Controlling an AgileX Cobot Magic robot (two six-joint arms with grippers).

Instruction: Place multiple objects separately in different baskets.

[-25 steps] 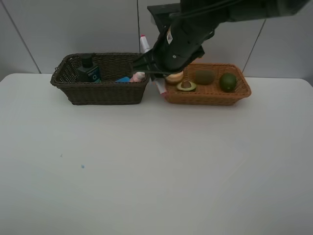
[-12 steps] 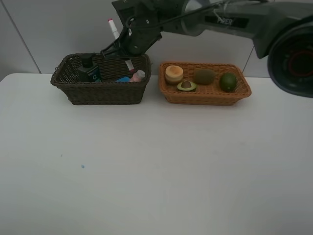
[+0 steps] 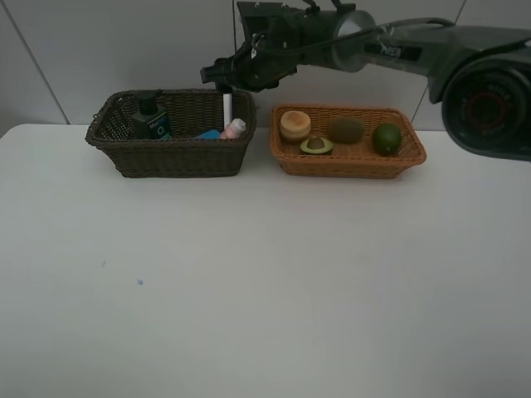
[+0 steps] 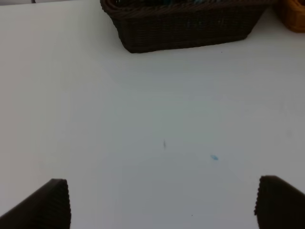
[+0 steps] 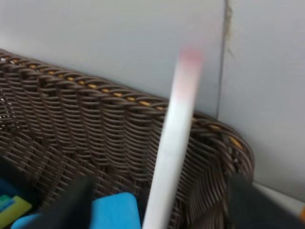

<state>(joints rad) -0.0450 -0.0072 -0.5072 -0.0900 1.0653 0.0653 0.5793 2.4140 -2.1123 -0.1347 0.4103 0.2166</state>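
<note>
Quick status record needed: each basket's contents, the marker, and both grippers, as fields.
dark basket: pump bottle, blue eraser, pink bottle
marker: upright over the dark basket's right end, blurred in right wrist view
tan basket: bread bun, avocado half, kiwi, lime
right gripper: open, above marker
left gripper: open, empty, over bare table

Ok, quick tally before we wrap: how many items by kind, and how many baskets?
Bottles: 2, the dark green pump bottle and pink bottle
Stationery: 2, the blue eraser and white-pink marker
Bread: 1, the bun
Fruit: 3, the avocado half, kiwi, lime
Baskets: 2, the dark brown basket and tan basket
Total: 10
</note>
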